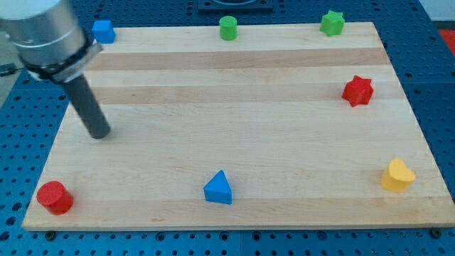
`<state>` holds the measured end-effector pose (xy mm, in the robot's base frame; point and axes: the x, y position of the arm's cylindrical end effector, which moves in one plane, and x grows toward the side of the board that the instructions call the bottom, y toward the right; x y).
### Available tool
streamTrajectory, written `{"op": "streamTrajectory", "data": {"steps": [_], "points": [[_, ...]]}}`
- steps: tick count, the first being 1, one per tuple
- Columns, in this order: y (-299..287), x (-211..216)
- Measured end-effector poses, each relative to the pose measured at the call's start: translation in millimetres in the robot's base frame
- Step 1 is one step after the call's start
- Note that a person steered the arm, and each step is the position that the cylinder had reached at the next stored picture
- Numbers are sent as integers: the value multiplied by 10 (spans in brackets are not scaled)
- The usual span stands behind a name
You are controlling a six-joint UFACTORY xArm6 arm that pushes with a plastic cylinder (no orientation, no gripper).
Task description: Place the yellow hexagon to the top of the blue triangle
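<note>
Claw first: none on show in the camera view, so cannot tell how wide or what held. Only a straight dark rod [87,107], slanting down from the view's top left. My tip [98,132] down on the pale wooden counter [234,107], left of centre, touching no block at all.

Nearest to my tip: the red cylinder [55,198], below it in the view's bottom left corner, still clearly apart. Up at the view's top left corner, a blue cube [103,31], right at the counter's edge, just beside the rod's grey housing as seen from this camera.

Now the task's pair: only the triangle in sight, no yellow hexagon. Blue triangle [218,188] near the view's bottom edge, about midway across, lying flat with its point toward the view's top. Yellow block [397,176] far off at the view's bottom right, close to the right edge, well apart from the triangle and roughly level with it; rounded outline, a heart. Both well apart from my tip, the yellow heart right across the counter.

Along the view's top edge: a green cylinder [228,28] near the middle and a green star [331,23] toward the right. Below that star, on the right side, a red star [357,90].
</note>
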<state>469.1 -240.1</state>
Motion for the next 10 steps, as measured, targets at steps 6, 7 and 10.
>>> {"op": "streamTrajectory", "data": {"steps": [6, 7, 10], "points": [[-650, -984], [-646, -1415], [-465, -1096]]}}
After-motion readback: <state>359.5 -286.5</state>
